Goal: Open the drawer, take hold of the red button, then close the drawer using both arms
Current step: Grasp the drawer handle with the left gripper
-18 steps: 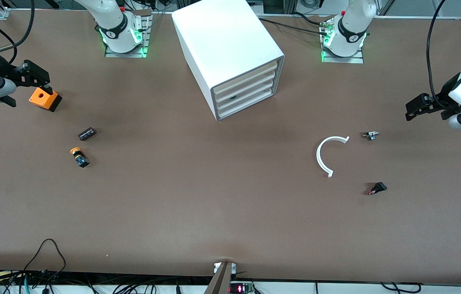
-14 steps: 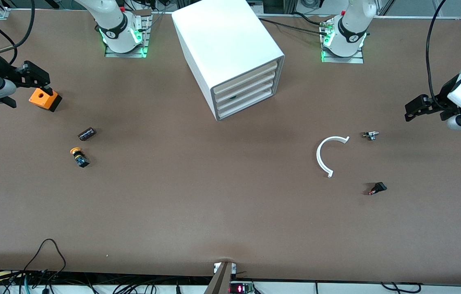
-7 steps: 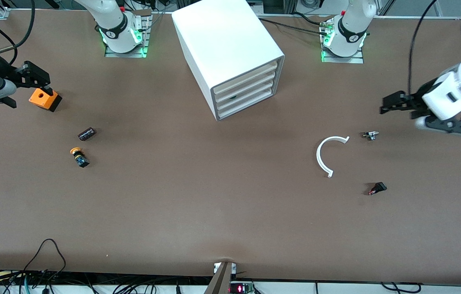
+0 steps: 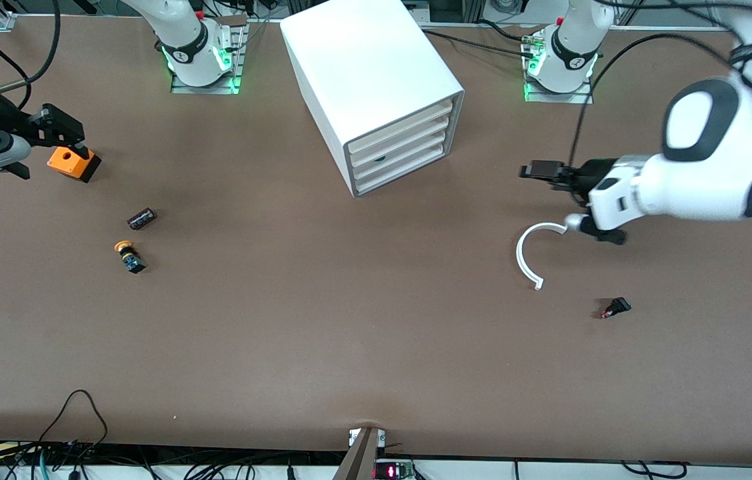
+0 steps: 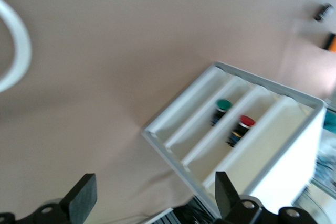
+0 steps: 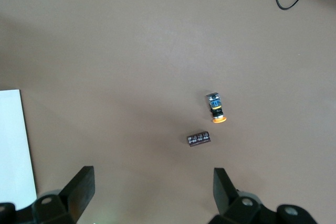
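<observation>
My left gripper (image 4: 536, 171), fingers apart, hovers over the brown bench beside the white four-drawer cabinet (image 4: 376, 87); the red-capped push button (image 5: 239, 129) lies inside an open compartment. Right gripper (image 4: 59, 130) waits, spread, at its bench end.

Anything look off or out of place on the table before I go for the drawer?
Nothing spilled or damaged. The cabinet sits skewed to the table edge, its front open. Loose parts lie scattered: a white arc under the left tool, an orange-capped button lying on its side.
</observation>
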Motion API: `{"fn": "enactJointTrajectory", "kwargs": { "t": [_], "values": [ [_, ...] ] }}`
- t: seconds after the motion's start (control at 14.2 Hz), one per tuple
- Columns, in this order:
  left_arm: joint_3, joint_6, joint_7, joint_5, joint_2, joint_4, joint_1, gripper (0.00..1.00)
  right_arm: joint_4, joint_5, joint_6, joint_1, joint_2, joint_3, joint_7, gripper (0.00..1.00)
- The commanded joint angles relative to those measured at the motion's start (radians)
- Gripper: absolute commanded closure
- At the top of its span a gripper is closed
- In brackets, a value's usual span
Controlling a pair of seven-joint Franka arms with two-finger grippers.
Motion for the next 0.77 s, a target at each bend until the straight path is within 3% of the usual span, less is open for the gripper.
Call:
{"fn": "enactJointTrajectory", "kwargs": {
  "t": [0.0, 0.28, 0.56, 0.7],
  "values": [
    [-0.048, -0.004, 0.180, -0.093, 0.105, 0.004, 0.000, 0.01, 0.029, 0.017, -0.013, -0.014, 0.045, 0.008, -0.010, 0.00],
    [-0.050, 0.005, 0.393, -0.273, 0.257, -0.034, -0.002, 0.12, 0.026, 0.011, -0.017, -0.014, 0.073, 0.008, -0.014, 0.00],
    [-0.096, 0.071, 0.577, -0.471, 0.262, -0.201, -0.008, 0.34, 0.027, 0.010, -0.023, -0.011, 0.075, 0.008, -0.014, 0.00],
    [-0.140, 0.138, 0.675, -0.511, 0.263, -0.263, -0.008, 0.47, 0.027, 0.010, -0.024, -0.008, 0.076, 0.008, -0.014, 0.00]
  ]
}}
